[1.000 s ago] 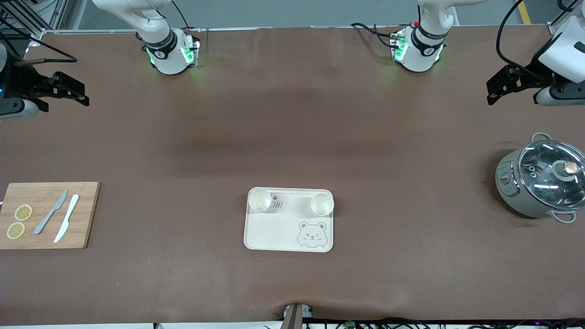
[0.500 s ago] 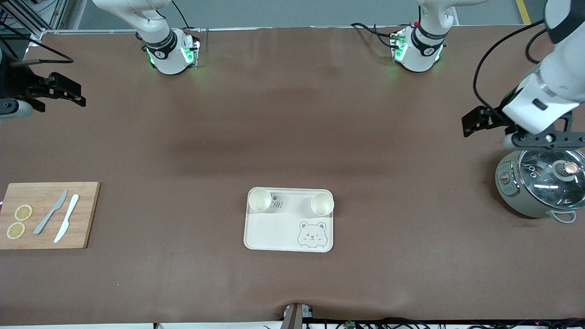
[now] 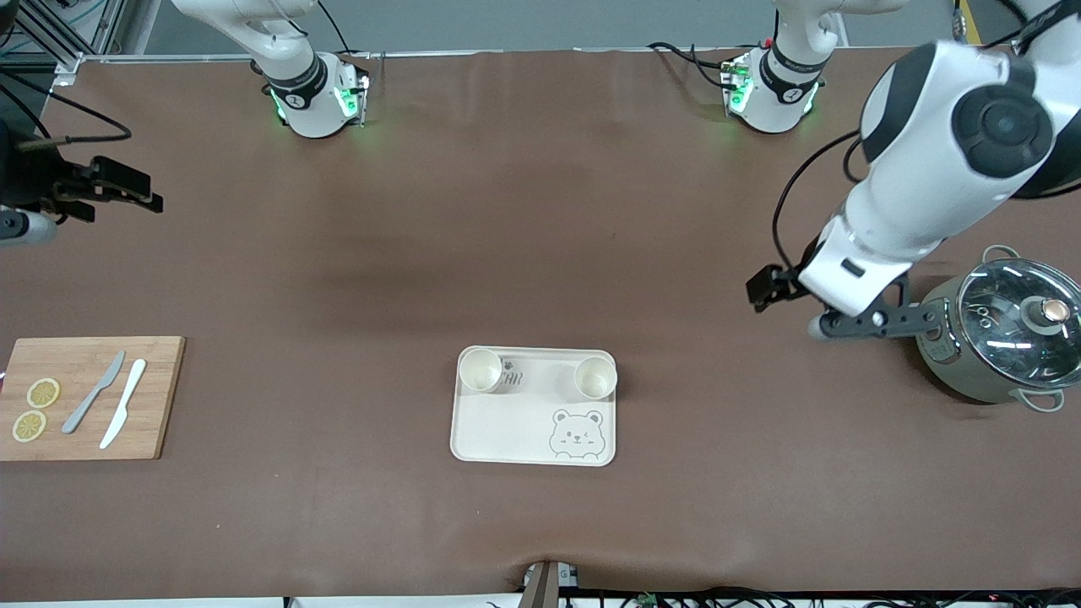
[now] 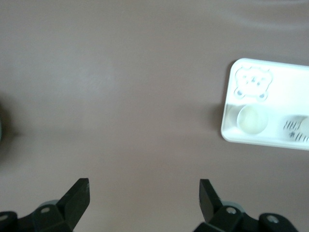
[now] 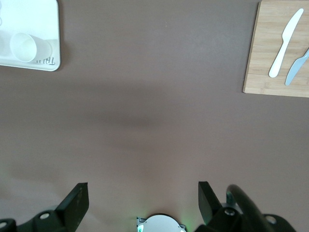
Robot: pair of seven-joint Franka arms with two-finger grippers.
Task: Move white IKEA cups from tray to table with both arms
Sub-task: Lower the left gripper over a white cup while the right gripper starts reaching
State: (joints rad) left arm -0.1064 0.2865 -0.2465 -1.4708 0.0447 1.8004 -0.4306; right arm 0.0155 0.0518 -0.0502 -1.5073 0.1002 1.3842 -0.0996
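Note:
Two white IKEA cups stand upright on the bear-printed tray [image 3: 507,431], at the two corners farther from the front camera. One cup [image 3: 480,369] is toward the right arm's end, the other [image 3: 595,377] toward the left arm's end. My left gripper [image 3: 764,289] is open and empty over bare table between the tray and the pot. Its wrist view shows its gripper [image 4: 145,193], the tray [image 4: 285,92] and one cup [image 4: 252,119]. My right gripper [image 3: 110,187] is open and empty at the right arm's end of the table. Its wrist view shows its gripper [image 5: 143,193] and the other cup [image 5: 26,47].
A grey-green pot with a glass lid [image 3: 1001,333] stands at the left arm's end, close beside the left wrist. A wooden cutting board [image 3: 160,397] at the right arm's end carries two lemon slices [image 3: 42,393] and two knives [image 3: 95,391]; it also shows in the right wrist view [image 5: 263,58].
The left arm has swung in from the table's end past the pot toward the tray. The right gripper has barely shifted. The cups and tray have not moved.

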